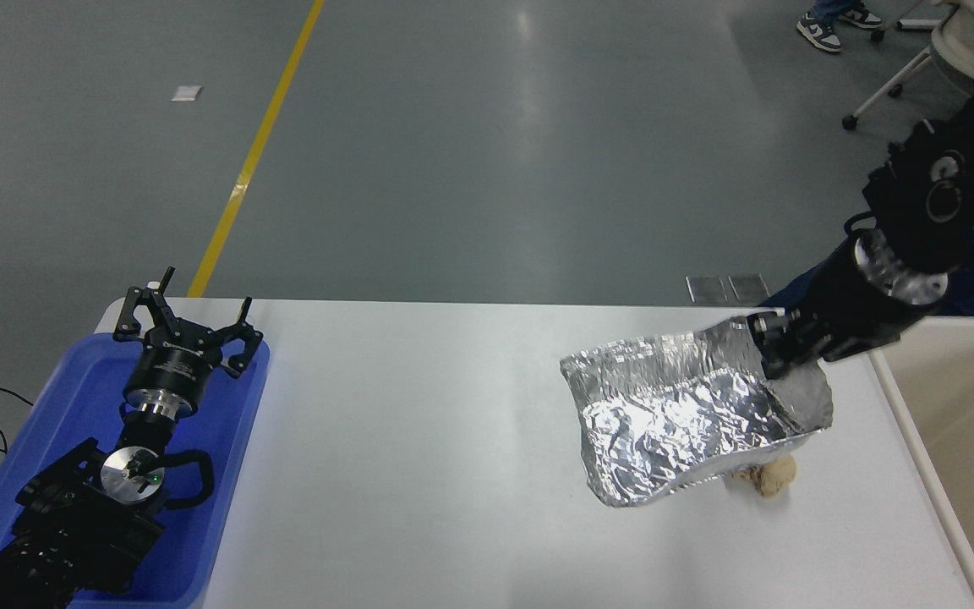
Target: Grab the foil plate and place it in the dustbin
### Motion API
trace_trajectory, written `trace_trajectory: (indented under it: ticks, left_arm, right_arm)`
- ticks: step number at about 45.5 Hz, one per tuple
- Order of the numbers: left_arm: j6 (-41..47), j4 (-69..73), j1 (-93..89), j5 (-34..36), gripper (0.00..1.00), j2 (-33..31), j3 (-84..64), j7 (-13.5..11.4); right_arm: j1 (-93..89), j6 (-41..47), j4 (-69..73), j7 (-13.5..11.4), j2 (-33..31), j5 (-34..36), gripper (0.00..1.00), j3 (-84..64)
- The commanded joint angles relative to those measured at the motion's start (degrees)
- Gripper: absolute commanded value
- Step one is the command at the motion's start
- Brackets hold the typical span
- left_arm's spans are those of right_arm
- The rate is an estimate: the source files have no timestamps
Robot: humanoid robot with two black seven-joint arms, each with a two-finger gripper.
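Two arms show: the right end effector (779,351) pinches the foil plate (681,419) by its far right rim, tilted above the bench (419,457) beside the dustbin (910,423), while the left end effector (187,326) hangs spread over a blue tray (225,474).

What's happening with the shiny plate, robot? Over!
Right tool shut on foil plate rim, plate tilted. Left tool open, parked over blue tray. Dustbin at right. Tan lump under plate edge.
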Motion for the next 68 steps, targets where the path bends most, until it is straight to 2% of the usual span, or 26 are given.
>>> trace_trajectory:
  ticks: [1, 17, 24, 39, 44, 58, 68]
  left_arm:
    - [0.0, 0.0, -0.1, 0.0, 1.00, 0.0, 0.0, -0.1]
    - [0.0, 0.0, 0.0, 0.0, 1.00, 0.1, 0.0, -0.1]
    - [0.0, 0.1, 0.0, 0.0, 1.00, 0.1, 0.0, -0.2]
    - [0.0, 0.1, 0.0, -0.1, 1.00, 0.1, 0.0, -0.4]
    - [0.0, 0.1, 0.0, -0.2, 1.00, 0.0, 0.0, -0.4]
    - [0.0, 0.1, 0.0, -0.2, 1.00, 0.0, 0.0, -0.4]
    - [0.0, 0.1, 0.0, -0.2, 1.00, 0.0, 0.0, -0.4]
  right_arm:
    - [10.0, 3.5, 1.7, 0.0, -2.6, 0.4, 0.00, -3.4]
    - [11.7, 3.5, 1.2, 0.0, -4.5, 1.2, 0.00, -5.7]
    - [10.1, 3.5, -0.4, 0.0, -6.2, 1.3, 0.00, -12.4]
    - [2.7, 3.1, -12.1, 0.0, -23.9, -0.2, 0.00, -23.8]
    - [1.2, 3.1, -17.4, 0.1, -28.3, -3.2, 0.00, -25.3]
    - [-10.2, 2.0, -31.5, 0.1, -40.0, -4.3, 0.00, -18.2]
    - [-36.4, -9.2, -39.6, 0.2, -41.9, -4.0, 0.00, 0.2]
